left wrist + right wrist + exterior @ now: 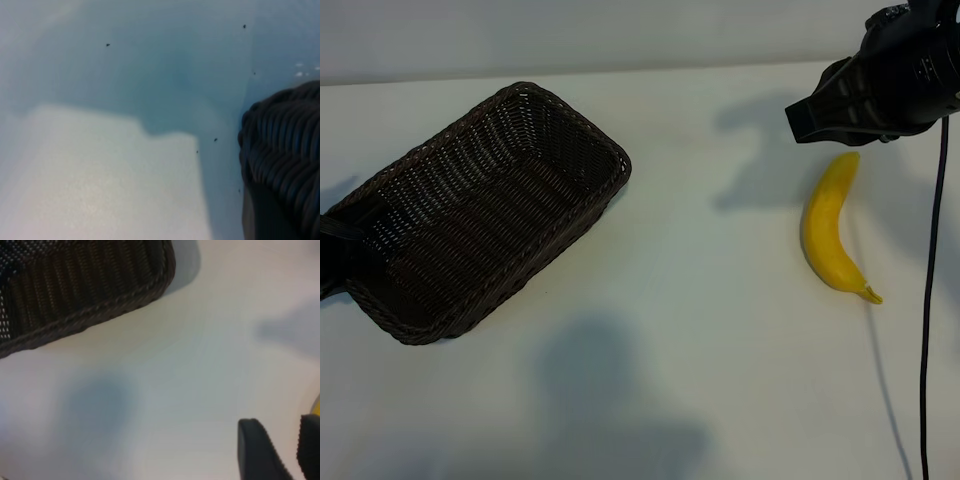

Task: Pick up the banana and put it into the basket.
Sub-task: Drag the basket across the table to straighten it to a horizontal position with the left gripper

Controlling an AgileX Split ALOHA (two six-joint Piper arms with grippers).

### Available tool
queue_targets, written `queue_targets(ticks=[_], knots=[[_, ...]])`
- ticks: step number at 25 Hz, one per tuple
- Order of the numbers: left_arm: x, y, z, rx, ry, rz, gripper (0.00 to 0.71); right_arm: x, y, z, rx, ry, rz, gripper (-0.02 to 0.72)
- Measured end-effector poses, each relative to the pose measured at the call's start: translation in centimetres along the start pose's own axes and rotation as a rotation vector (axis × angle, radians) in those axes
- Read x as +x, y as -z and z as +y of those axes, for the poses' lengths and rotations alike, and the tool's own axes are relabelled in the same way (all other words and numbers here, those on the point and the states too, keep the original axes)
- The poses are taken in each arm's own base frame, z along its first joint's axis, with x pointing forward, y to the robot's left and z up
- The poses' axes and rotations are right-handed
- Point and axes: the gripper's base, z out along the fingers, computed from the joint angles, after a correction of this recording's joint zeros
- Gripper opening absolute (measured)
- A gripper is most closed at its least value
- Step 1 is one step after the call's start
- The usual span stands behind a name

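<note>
The yellow banana [827, 226] lies on the white table at the right, its dark tip toward the near side. A sliver of the banana [316, 406] shows beside the right fingers. My right gripper [812, 116] hovers just beyond the banana's far end, open with a narrow gap and nothing between its fingers [257, 450]. The dark brown wicker basket [575, 215] sits at the left, lying diagonally, with nothing inside. My left gripper [332, 256] is at the basket's left corner, mostly cut off by the frame edge. The basket rim [285, 150] fills one side of the left wrist view.
A black cable [928, 300] hangs down from the right arm along the table's right side. White tabletop [720, 330] lies between basket and banana. The back edge of the table [620, 72] runs along the far side.
</note>
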Motion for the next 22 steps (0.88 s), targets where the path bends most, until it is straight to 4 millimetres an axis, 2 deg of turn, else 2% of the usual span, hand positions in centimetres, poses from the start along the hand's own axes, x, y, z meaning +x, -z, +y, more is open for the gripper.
queue_targets(ticks=[4, 9, 12, 14, 17, 22], knots=[[-0.6, 1.2, -0.9, 0.021, -0.085, 0.058, 0.184, 0.0, 0.0, 0.0, 0.000, 0.000, 0.000, 0.246], [-2.3, 4.8, -3.7, 0.129, -0.281, 0.151, 0.182, 0.0, 0.0, 0.0, 0.000, 0.000, 0.000, 0.246], [-3.7, 7.2, -5.3, 0.182, -0.329, 0.140, 0.182, 0.0, 0.0, 0.0, 0.000, 0.000, 0.000, 0.246], [-4.2, 8.0, -5.8, 0.199, -0.378, 0.131, 0.182, 0.0, 0.0, 0.0, 0.000, 0.000, 0.000, 0.246], [-4.4, 7.8, -6.0, 0.204, -0.457, 0.164, 0.182, 0.0, 0.0, 0.0, 0.000, 0.000, 0.000, 0.246], [-4.6, 5.2, -6.0, 0.186, -0.508, 0.234, 0.182, 0.0, 0.0, 0.0, 0.000, 0.000, -0.001, 0.246]])
